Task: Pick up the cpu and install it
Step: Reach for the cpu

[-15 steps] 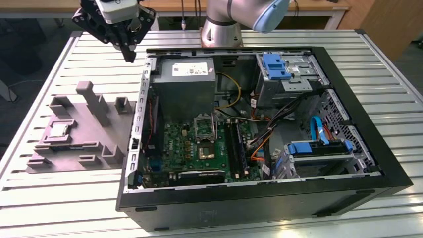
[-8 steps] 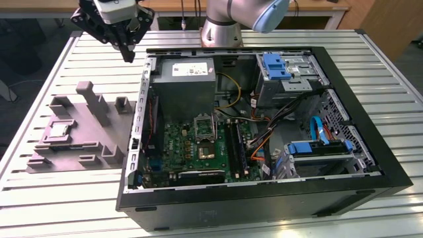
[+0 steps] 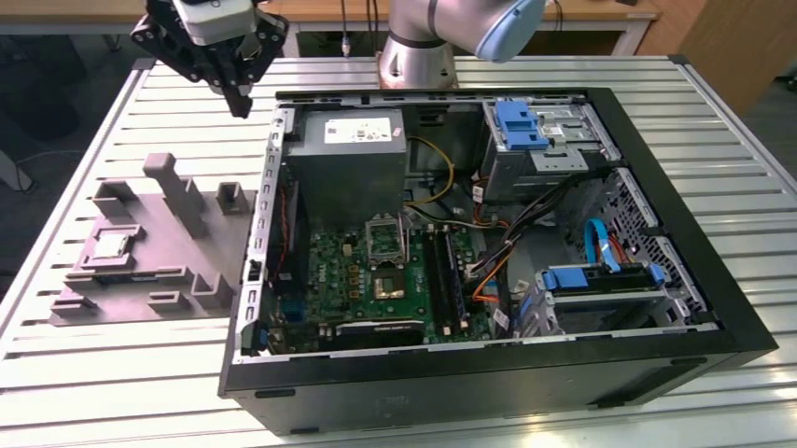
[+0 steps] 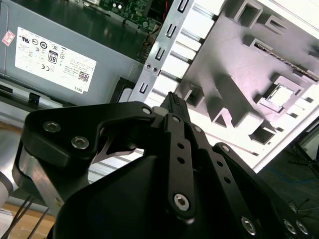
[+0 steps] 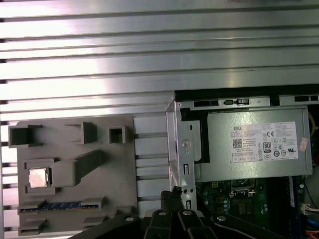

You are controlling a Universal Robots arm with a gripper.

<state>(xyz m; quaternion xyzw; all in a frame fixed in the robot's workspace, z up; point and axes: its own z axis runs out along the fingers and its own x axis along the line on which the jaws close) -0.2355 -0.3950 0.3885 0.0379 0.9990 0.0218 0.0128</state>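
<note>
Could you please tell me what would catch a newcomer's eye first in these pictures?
The open black computer case dominates the slatted table in the exterior view, its green motherboard exposed. On the exterior view's left lies a grey moulded tray with the small silvery cpu seated in it. The pincer hangs shut and empty above the gap between tray and case.
</note>
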